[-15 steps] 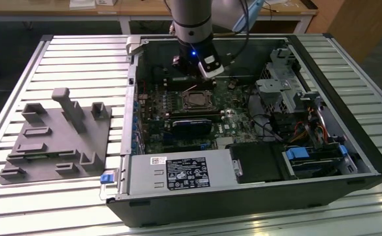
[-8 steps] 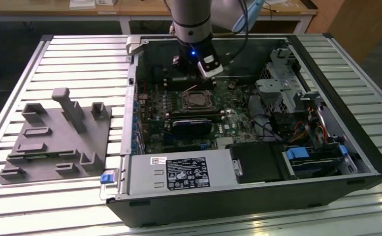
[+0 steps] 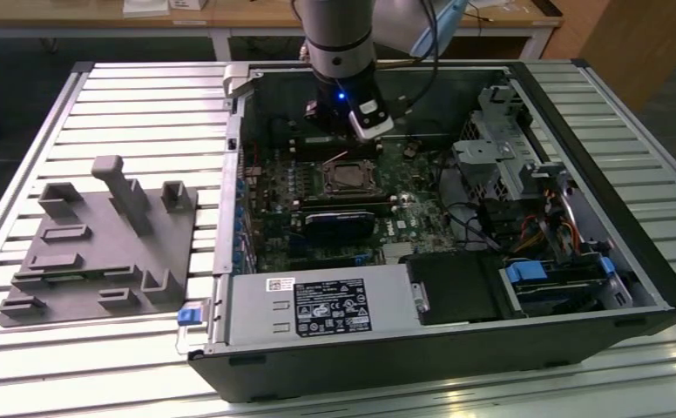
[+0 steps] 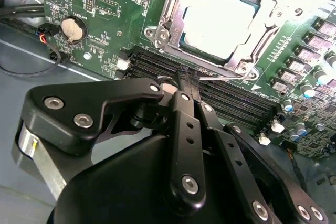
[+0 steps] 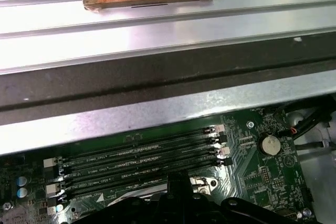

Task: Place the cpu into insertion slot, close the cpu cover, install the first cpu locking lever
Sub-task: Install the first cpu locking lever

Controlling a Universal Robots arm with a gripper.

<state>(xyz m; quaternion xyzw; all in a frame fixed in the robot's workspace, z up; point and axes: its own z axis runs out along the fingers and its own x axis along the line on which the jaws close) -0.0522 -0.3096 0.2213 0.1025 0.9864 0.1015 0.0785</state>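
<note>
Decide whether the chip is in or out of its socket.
In. In the second wrist view the chip lies flat, pale face up, with the metal frame down around its edges.

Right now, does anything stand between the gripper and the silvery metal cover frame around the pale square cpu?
Nothing visible does. In the second wrist view the black gripper hangs over the long black memory slots, right beside the silvery metal cover frame, which lies around the pale square cpu.

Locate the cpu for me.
In the second wrist view the cpu sits in the insertion slot, framed by the cpu cover, just past the memory slots from the gripper. In the exterior view it lies near the middle of the motherboard.
</note>
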